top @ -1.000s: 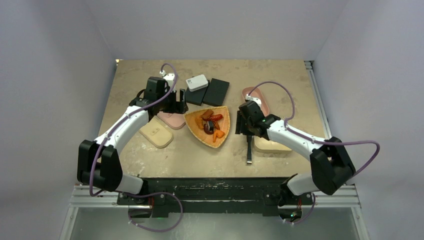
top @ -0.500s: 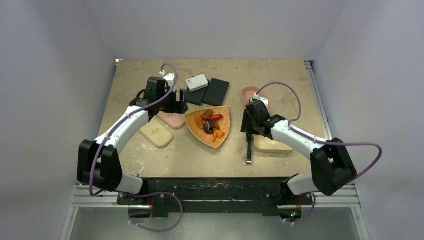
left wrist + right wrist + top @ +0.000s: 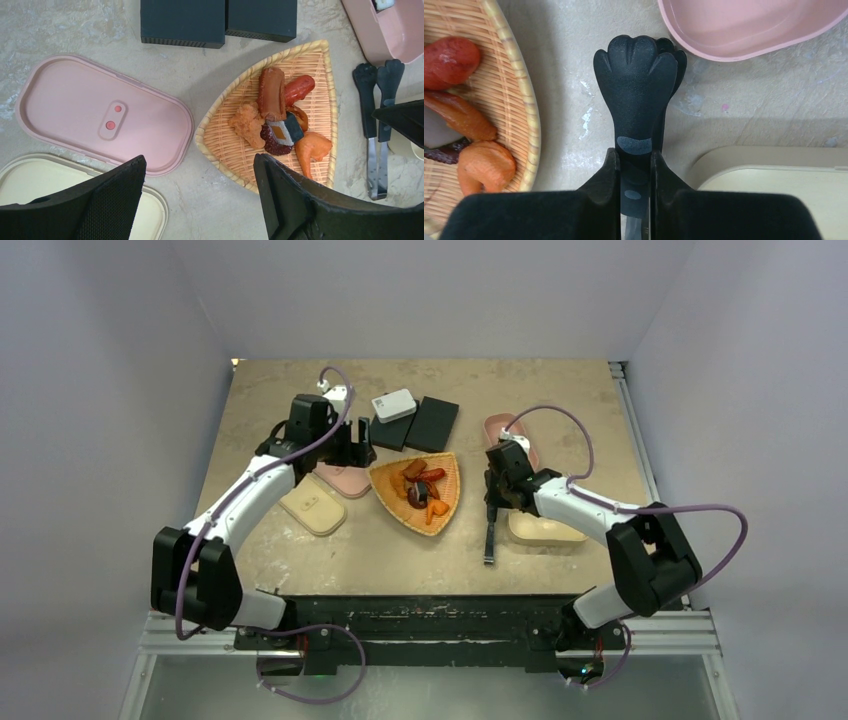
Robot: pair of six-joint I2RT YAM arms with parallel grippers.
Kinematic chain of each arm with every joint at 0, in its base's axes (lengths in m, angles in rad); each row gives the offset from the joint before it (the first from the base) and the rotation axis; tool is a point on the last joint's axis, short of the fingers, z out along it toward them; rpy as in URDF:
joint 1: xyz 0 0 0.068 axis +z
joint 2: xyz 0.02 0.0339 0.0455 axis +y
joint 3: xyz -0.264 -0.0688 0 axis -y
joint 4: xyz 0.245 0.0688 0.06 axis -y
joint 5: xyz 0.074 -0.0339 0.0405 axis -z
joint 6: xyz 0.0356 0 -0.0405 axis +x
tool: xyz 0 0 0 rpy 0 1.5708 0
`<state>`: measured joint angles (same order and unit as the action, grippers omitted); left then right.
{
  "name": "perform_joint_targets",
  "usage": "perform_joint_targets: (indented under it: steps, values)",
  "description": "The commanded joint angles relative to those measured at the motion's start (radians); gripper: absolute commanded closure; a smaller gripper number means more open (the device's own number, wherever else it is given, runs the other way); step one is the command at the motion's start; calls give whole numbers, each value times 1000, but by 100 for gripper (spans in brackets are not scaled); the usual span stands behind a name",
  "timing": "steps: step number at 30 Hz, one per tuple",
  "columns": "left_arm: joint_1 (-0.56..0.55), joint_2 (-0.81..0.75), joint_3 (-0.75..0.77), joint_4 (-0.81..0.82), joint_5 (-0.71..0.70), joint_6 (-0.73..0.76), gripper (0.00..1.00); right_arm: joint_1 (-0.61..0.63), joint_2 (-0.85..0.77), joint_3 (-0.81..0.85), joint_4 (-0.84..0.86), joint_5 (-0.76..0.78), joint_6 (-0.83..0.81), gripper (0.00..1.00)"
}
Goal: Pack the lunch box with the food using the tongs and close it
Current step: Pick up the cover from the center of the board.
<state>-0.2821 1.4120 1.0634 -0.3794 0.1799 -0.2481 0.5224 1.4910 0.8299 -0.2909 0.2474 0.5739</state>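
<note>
The food [image 3: 280,115] lies heaped in a triangular wicker tray [image 3: 220,102] at the middle of the table [image 3: 60,30]. The right tool [image 3: 634,167] clamps the tongs [image 3: 639,70], whose black ends sit between the tray and a pink box [image 3: 749,25] that is mostly cut off. A beige box [image 3: 774,172] is half hidden. The left tool [image 3: 199,165] hangs wide open above a pink lid [image 3: 100,115].

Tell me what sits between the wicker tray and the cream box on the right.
The tongs lie between the wicker tray and the cream box, with the right gripper closed on their arms. The right wrist view shows it plainly.
</note>
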Motion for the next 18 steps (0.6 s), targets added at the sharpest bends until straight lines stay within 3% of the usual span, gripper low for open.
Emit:
perform_joint_targets:
  steps: [1,10,14,18]
  values:
    - [-10,-74,-15,64,26,-6,21,-1,-40,24,73,-18,-25,99]
    - [-49,-123,-58,202,208,-86,22,-1,-275,-69,241,-223,-118,100]
    - [-55,-146,-108,339,295,-236,23,-1,-381,-96,333,-317,-168,100]
    - [-78,-153,-215,604,372,-476,24,0,-479,-131,472,-472,-171,100]
